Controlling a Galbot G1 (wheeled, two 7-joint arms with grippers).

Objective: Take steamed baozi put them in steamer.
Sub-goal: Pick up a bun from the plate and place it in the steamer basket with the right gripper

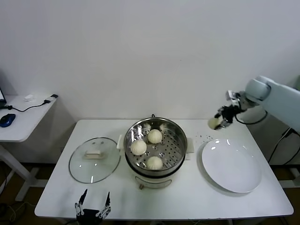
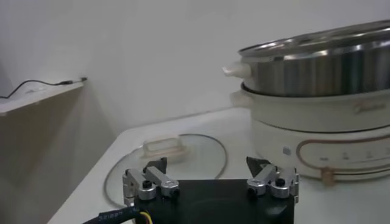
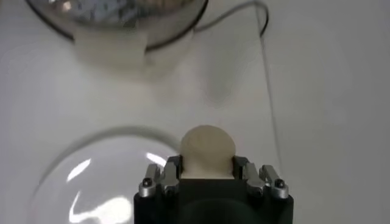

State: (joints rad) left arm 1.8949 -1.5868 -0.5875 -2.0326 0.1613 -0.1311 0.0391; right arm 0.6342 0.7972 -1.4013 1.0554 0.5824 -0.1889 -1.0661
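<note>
The head view looks forward and down from high up, taking in the whole bench (image 1: 56, 192) from some way off. The left wrist view sits low behind the left tool (image 2: 210, 176), facing level toward the steamer (image 2: 317, 79) close ahead. The right wrist view looks steeply down past the right tool (image 3: 207, 173); it shares the plate (image 3: 91, 176) with the head view.

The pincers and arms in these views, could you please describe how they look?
The right arm has a smooth pale grey-white shell with a black cable at the wrist. The right pincer has a black body with silver metal finger mounts and dark screws. The left pincer matches it, with a thin cable at its base.
</note>
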